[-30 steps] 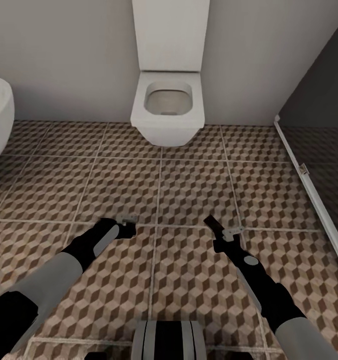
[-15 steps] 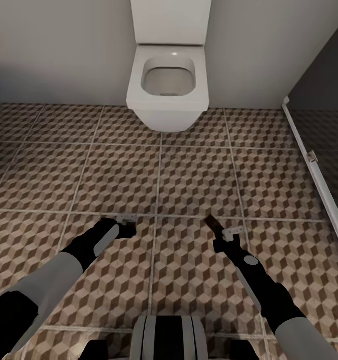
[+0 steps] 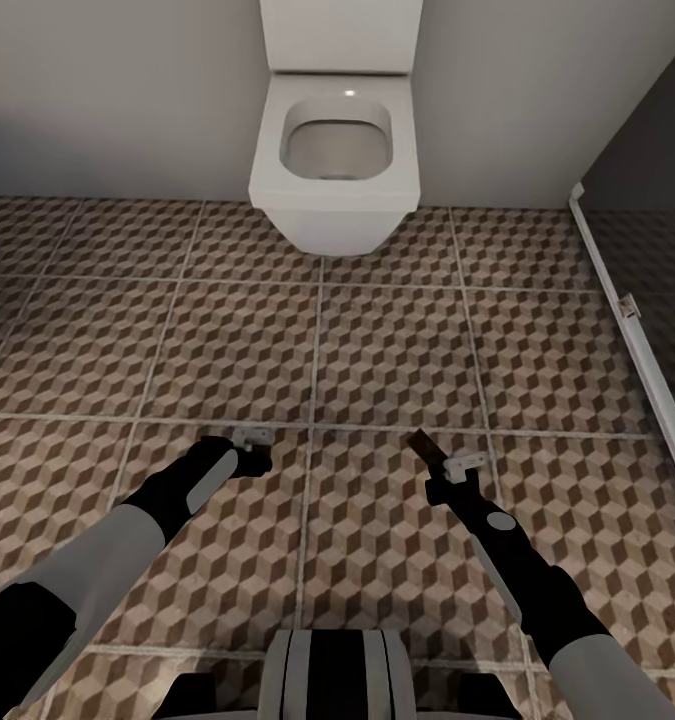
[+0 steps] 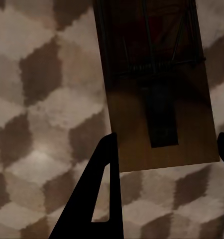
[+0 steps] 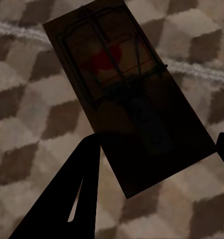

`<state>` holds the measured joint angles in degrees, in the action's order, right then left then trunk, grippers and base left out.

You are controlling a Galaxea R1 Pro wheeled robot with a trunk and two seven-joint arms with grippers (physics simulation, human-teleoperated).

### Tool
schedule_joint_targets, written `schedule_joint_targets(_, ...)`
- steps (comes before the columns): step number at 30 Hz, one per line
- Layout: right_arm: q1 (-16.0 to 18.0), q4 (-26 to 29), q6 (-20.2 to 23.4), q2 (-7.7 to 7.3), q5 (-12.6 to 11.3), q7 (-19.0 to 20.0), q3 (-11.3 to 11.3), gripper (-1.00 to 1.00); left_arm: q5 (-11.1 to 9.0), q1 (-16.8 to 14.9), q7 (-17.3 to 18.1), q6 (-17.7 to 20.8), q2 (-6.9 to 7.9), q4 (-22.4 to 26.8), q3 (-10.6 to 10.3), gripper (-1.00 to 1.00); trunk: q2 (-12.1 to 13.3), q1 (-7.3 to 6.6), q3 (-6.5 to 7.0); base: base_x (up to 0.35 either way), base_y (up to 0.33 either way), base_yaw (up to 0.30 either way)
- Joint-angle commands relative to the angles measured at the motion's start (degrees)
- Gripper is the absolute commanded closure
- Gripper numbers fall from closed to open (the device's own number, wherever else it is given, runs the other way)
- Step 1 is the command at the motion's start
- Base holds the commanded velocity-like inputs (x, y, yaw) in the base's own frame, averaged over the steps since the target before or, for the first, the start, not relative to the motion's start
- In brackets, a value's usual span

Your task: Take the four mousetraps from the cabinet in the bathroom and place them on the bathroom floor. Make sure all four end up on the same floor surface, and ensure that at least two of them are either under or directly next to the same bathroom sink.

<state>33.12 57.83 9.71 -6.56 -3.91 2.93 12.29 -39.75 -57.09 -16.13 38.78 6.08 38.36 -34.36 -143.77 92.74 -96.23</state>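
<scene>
Each gripper holds a mousetrap above the patterned bathroom floor [image 3: 397, 350]. My left gripper [image 3: 254, 455] is shut on a brown wooden mousetrap [image 4: 157, 89] with a dark wire spring; its black fingers [image 4: 104, 189] pinch the board's near end. My right gripper [image 3: 435, 458] is shut on a second mousetrap [image 3: 422, 442], a dark board tilted up and away. In the right wrist view this mousetrap [image 5: 127, 99] shows a red spot under its wire frame, beyond the gripper [image 5: 159, 144] fingers. The cabinet and the sink are out of view.
A white square toilet [image 3: 335, 170] stands against the grey wall straight ahead. A white shower threshold [image 3: 627, 330] with dark glass runs along the right. My own base [image 3: 337, 675] shows at the bottom edge.
The whole view has shifted: the toilet sits higher and nearer, and the white sink has slid out at the left. Both arms keep their pose with the mousetraps held.
</scene>
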Motion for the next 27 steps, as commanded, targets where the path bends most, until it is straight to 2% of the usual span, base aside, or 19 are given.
schedule_joint_targets(1, 0.03, 0.09, 0.25, -0.05, -0.49, 0.10, 0.10, 1.00, -0.59, -0.05, -0.49, 0.07, 0.08, 0.09, -0.36, 1.00, -0.01, -0.01, -0.13, 0.000, 0.000, 0.000)
schedule_joint_targets(9, 0.02, -0.19, -2.25, 0.36, -0.41, -0.93, 0.04, 1.00, -0.55, -0.04, -0.50, -1.10, 0.14, 0.20, -0.33, 1.00, -0.01, -0.01, -0.47, 0.000, 0.000, 0.000)
schedule_joint_targets(11, 0.01, -0.46, -3.10, 0.67, -0.44, -2.82, 0.03, 1.00, -0.57, -0.04, -0.49, -3.01, 0.08, 0.26, -0.35, 1.00, -0.01, -0.01, -0.48, 0.000, 0.000, 0.000)
schedule_joint_targets(14, 0.03, -1.28, -4.61, 2.04, -0.47, -8.47, 0.02, 1.00, -0.58, -0.04, -0.48, -7.17, 0.02, 0.24, -0.35, 1.00, -0.01, -0.01, -0.49, 0.000, 0.000, 0.000)
schedule_joint_targets(16, 0.07, -2.26, -5.77, 4.08, -0.39, -13.37, 0.05, 1.00, -0.59, -0.04, -0.48, -9.02, 0.00, 0.23, -0.27, 1.00, -0.01, -0.01, -0.49, 0.000, 0.000, 0.000)
schedule_joint_targets(18, 0.11, -3.07, -6.33, 5.48, -0.29, -16.65, 0.08, 1.00, -0.56, -0.04, -0.48, -9.68, -0.02, 0.29, -0.14, 1.00, -0.01, -0.01, -0.49, 0.000, 0.000, 0.000)
schedule_joint_targets(22, 0.84, -5.72, -6.75, 6.29, -0.24, -18.56, 0.04, 1.00, -0.52, -0.04, -0.42, -10.19, -0.08, 0.90, 0.16, 1.00, -0.01, -0.01, -0.49, 0.000, 0.000, 0.000)
schedule_joint_targets(27, 0.84, -5.72, -6.75, 6.29, -0.24, -18.56, 0.04, 1.00, -0.52, -0.04, -0.42, -10.19, -0.08, 0.90, 0.16, 1.00, -0.01, -0.01, -0.49, 0.000, 0.000, 0.000)
